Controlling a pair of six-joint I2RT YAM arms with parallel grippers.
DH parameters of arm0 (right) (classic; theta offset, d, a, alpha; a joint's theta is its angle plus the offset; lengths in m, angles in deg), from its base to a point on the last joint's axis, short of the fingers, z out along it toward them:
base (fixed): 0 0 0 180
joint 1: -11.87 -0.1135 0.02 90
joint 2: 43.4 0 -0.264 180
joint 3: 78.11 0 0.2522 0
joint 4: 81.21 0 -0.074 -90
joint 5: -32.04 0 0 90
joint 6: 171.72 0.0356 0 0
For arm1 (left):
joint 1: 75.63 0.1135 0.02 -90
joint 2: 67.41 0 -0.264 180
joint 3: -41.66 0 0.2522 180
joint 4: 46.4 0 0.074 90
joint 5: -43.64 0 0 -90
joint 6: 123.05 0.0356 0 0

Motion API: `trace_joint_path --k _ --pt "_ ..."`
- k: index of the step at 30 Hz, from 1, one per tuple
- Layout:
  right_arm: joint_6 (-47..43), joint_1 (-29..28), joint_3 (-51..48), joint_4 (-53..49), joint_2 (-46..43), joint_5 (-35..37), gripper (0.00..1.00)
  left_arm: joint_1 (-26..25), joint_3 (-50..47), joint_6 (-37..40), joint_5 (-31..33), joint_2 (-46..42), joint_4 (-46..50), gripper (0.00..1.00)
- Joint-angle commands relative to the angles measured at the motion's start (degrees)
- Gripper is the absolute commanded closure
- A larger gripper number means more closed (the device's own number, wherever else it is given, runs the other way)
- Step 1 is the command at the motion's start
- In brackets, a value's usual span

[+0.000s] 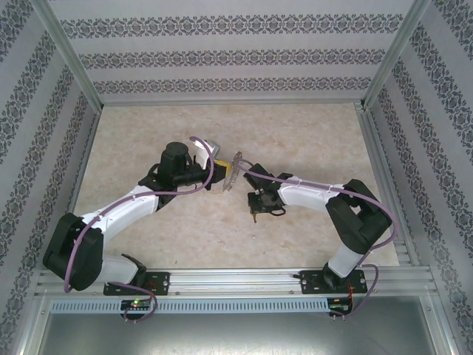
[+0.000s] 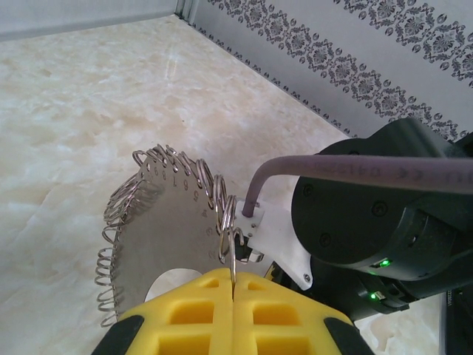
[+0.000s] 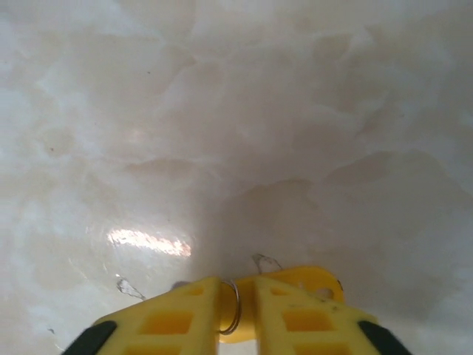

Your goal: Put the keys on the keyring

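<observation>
My left gripper [image 2: 233,285] is shut on a thin wire loop at the rim of the keyring [image 2: 162,222], a silvery disc fringed with many small loops. It holds the ring up off the table, near the middle [image 1: 235,171]. My right gripper [image 1: 255,214] points down at the tabletop just right of the ring. In the right wrist view its yellow fingers [image 3: 177,310] stand close together on the key [image 3: 310,279]. The key's yellow head and a small split ring [image 3: 233,307] sit in the narrow gap between them. The key's shank is hidden.
The right arm's black wrist housing [image 2: 377,207] and its purple cable hang close beside the keyring. Pale marble-patterned tabletop [image 1: 310,140] stretches all around, bounded by patterned walls and a metal rail [image 1: 236,281] at the near edge.
</observation>
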Motion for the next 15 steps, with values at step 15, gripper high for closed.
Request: trace_joint_path --k 15 --pt "-3.4 2.9 -1.7 3.7 -5.8 -2.9 1.0 -0.6 -0.5 -0.4 -0.3 -1.7 -4.2 1.0"
